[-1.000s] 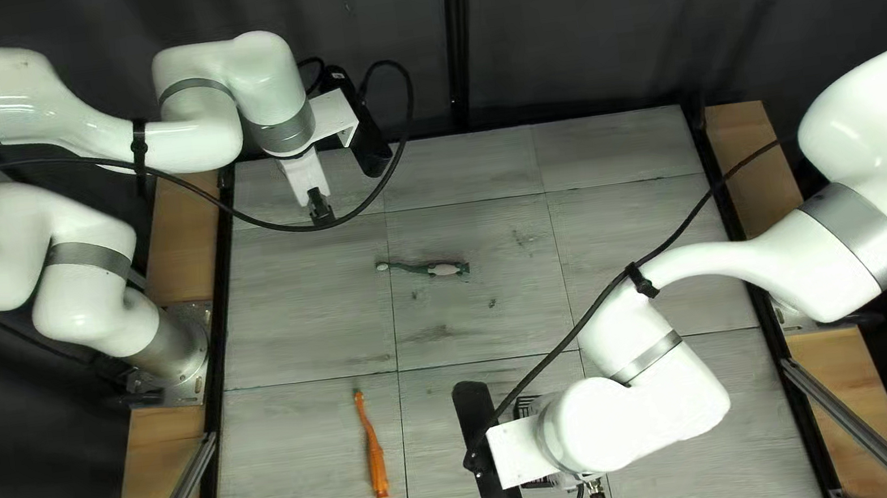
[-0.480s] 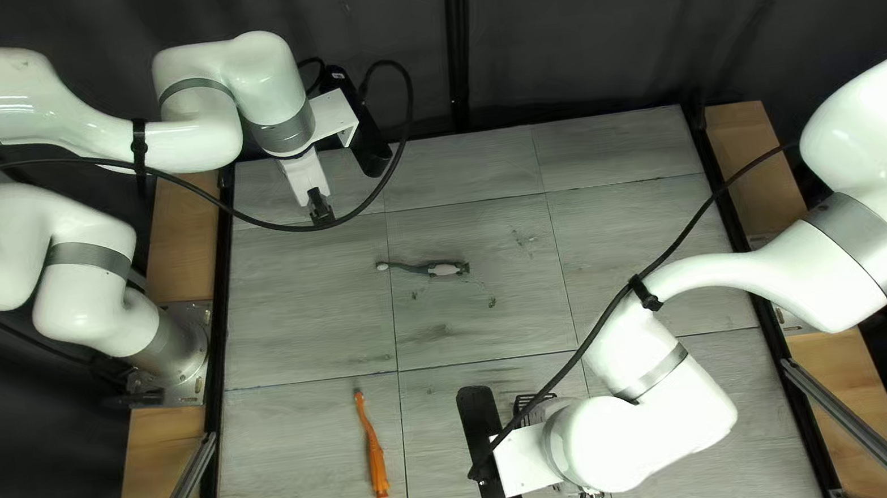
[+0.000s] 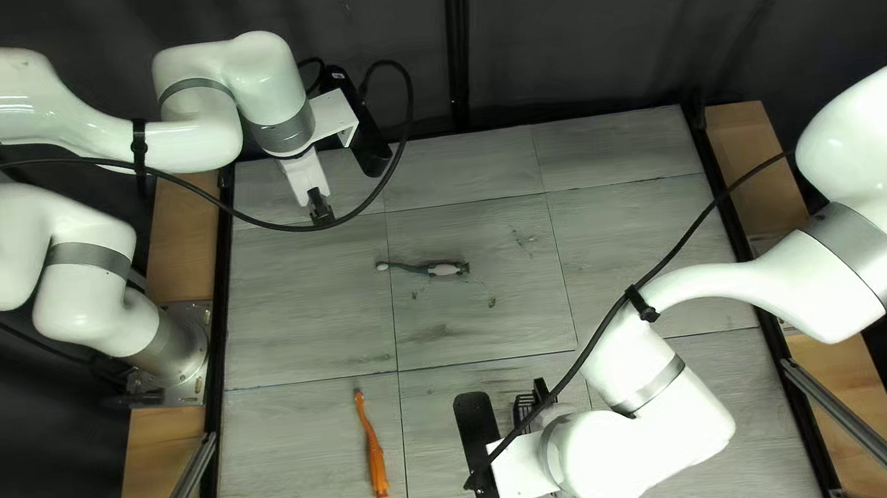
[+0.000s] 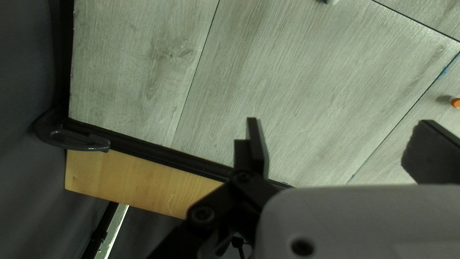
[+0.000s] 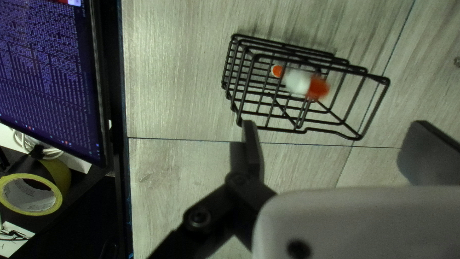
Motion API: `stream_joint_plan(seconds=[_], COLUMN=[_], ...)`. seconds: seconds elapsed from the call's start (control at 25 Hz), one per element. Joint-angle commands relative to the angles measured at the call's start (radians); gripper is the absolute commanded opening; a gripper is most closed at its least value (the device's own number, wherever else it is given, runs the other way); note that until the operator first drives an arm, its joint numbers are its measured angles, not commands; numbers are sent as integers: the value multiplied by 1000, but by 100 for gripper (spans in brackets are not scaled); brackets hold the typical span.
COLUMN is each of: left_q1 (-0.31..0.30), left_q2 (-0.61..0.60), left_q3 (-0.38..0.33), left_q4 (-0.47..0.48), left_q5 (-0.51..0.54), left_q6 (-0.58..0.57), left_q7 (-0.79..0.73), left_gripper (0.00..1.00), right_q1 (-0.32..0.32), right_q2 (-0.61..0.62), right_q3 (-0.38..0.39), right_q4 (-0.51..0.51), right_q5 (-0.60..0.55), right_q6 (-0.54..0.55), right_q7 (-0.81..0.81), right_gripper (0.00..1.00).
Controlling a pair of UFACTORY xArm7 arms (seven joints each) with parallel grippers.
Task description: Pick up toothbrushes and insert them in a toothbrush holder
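In the top left view, my left gripper [image 3: 320, 208] hangs over the table's far left part, beyond a green toothbrush [image 3: 433, 269]. An orange toothbrush [image 3: 375, 458] lies nearer the front. My right gripper [image 3: 518, 470] is mostly hidden under its arm, beside the partly covered black wire holder [image 3: 528, 405]. The left wrist view has my left gripper [image 4: 341, 135] open and empty, an orange tip [image 4: 455, 102] beyond one finger. Seen from the right wrist, my right gripper [image 5: 338, 140] is open; ahead lies the wire holder [image 5: 242, 79], containing a blurred orange-and-white object [image 5: 298, 81].
A wooden strip [image 4: 129, 175] and black table edge [image 4: 182, 160] lie beside one left finger. Off the table in the right wrist view are a screen [image 5: 48, 72] and a yellow tape roll [image 5: 50, 187]. Black cables [image 3: 593, 346] run along both arms.
My right arm's wrist has shifted slightly toward the table's near edge, exposing a bit more of the wire holder. The left arm and both loose toothbrushes stay where they were.
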Motion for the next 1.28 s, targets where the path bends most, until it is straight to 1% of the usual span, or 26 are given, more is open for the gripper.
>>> stream_joint_plan(seconds=[0.04,0.16,0.2,0.24,0.32,0.44,0.52,0.64,0.76,0.8,1.08,1.16,1.24,1.28], left_q1=[0,0,0,0,0,0,0,0,0,0,0,0,0,0], left_q2=[0,0,0,0,0,0,0,0,0,0,0,0,0,0], left_q3=[0,0,0,0,0,0,0,0,0,0,0,0,0,0], left_q4=[0,0,0,0,0,0,0,0,0,0,0,0,0,0], left_q5=[0,0,0,0,0,0,0,0,0,0,0,0,0,0], left_q6=[0,0,0,0,0,0,0,0,0,0,0,0,0,0], left_q7=[0,0,0,0,0,0,0,0,0,0,0,0,0,0], left_gripper=[100,100,100,100,100,100,100,100,100,100,100,100,100,100], right_q1=[1,3,5,6,9,13,16,21,23,18,18,19,4,-1], right_q2=[-7,-30,-57,-79,-145,-234,-274,-348,-451,-521,-521,-542,-587,-595], right_q3=[-1,-3,-6,-8,-13,-15,-12,-6,-3,-6,-6,2,-6,-7], right_q4=[-7,-36,-66,-90,-156,-252,-305,-378,-453,-511,-511,-549,-611,-622], right_q5=[-5,-13,-23,-31,-59,-106,-127,-150,-176,-188,-188,-223,-247,-252], right_q6=[-4,-21,-37,-50,-81,-146,-186,-212,-206,-204,-204,-219,-248,-252], right_q7=[3,10,15,19,32,43,39,10,-3,-2,-2,-6,13,29], right_gripper=[67,72,74,82,92,100,100,100,100,100,100,100,100,100])
